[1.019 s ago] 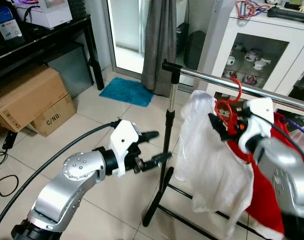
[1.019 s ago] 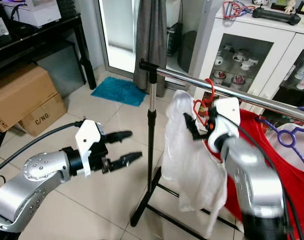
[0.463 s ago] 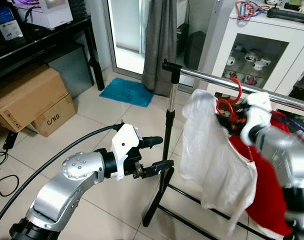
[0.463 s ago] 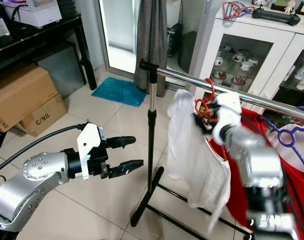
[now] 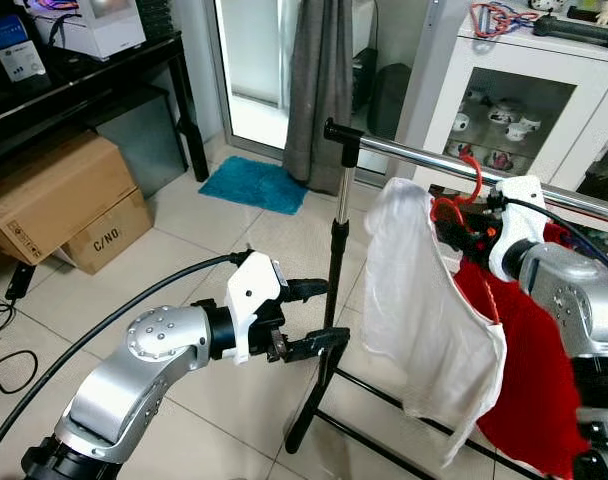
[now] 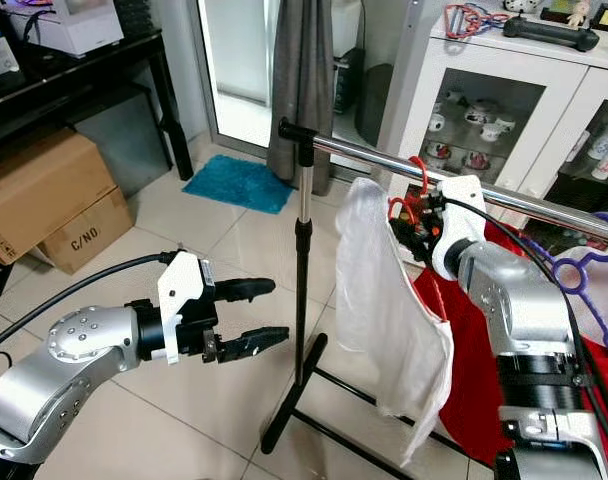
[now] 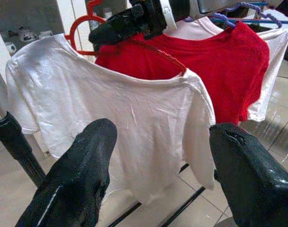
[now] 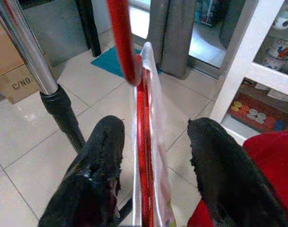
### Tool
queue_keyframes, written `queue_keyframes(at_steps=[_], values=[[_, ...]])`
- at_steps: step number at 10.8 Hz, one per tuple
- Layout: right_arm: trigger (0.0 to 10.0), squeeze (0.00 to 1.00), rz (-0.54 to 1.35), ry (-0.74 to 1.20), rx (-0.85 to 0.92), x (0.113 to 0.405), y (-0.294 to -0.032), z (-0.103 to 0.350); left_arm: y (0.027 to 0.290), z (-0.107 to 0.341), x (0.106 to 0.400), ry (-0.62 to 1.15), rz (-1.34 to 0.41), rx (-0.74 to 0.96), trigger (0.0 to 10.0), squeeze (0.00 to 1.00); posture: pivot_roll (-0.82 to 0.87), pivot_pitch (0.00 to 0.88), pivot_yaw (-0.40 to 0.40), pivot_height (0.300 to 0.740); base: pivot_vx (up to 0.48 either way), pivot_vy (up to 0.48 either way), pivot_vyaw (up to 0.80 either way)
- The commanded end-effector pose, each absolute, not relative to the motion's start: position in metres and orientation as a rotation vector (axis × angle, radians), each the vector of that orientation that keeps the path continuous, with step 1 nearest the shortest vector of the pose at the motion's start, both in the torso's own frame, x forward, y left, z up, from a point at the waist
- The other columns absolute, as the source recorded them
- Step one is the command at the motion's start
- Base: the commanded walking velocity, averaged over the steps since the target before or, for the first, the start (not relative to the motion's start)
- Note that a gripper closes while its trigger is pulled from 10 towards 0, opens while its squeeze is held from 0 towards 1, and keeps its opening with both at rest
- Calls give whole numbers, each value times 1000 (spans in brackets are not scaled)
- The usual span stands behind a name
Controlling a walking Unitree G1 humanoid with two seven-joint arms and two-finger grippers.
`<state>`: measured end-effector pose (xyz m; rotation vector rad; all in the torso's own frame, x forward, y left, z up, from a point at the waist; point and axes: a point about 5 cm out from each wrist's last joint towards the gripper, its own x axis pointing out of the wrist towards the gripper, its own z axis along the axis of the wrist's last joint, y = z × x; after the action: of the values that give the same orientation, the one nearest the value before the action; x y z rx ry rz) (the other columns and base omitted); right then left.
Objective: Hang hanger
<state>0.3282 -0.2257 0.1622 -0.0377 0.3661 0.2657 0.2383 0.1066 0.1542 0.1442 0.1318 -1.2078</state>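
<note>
Right end effector (image 6: 416, 232), fingers apart astride red plastic hanger (image 5: 464, 200) w/ white tee (image 5: 424, 310) at chrome rail (image 5: 434, 160), left end effector (image 5: 319, 318) spread idle at 8 o'clock: hook could slip off rail if bumped.

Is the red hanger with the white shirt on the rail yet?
Cannot tell: the red hanger's hook rises at the rail, with the right gripper's fingers either side.

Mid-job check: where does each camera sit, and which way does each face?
Head stereo eyes: look forward and down at the chrome clothes rail, with both silver arms in frame.
Left wrist: looks along the open left gripper at the white T-shirt.
Right wrist: looks along the right gripper, its fingers either side of the red plastic hanger.
Shared: white T-shirt and red hanger appear in every view.
</note>
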Motion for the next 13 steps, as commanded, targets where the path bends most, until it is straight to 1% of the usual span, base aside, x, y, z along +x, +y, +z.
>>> queue_keyframes(at_steps=[1, 5, 7, 9, 11, 13], values=[[0, 0, 273, 355, -39, 331, -226, 165, 108, 153, 238, 142, -1212, 158, 10000, 0, 55, 0, 1, 740, 0, 0, 0], [0, 0, 239, 398, -29, 333, -229, 161, 108, 154, 239, 130, -1198, 175, 10000, 0, 58, 0, -7, 740, 0, 0, 0], [0, 0, 269, 377, 8, 333, -224, 163, 109, 153, 241, 129, -1194, 180, 10000, 0, 58, 0, -1, 740, 0, 0, 0], [0, 0, 266, 380, 3, 332, -221, 162, 109, 153, 243, 126, -1192, 182, 10000, 0, 58, 0, 1, 740, 0, 0, 0], [0, 0, 233, 384, 0, 333, -226, 161, 108, 154, 244, 122, -1188, 185, 10000, 0, 59, 0, 3, 740, 0, 0, 0], [0, 0, 292, 348, 4, 331, -222, 164, 109, 153, 246, 111, -1175, 195, 10000, 0, 59, 0, 4, 740, 0, 0, 0]])
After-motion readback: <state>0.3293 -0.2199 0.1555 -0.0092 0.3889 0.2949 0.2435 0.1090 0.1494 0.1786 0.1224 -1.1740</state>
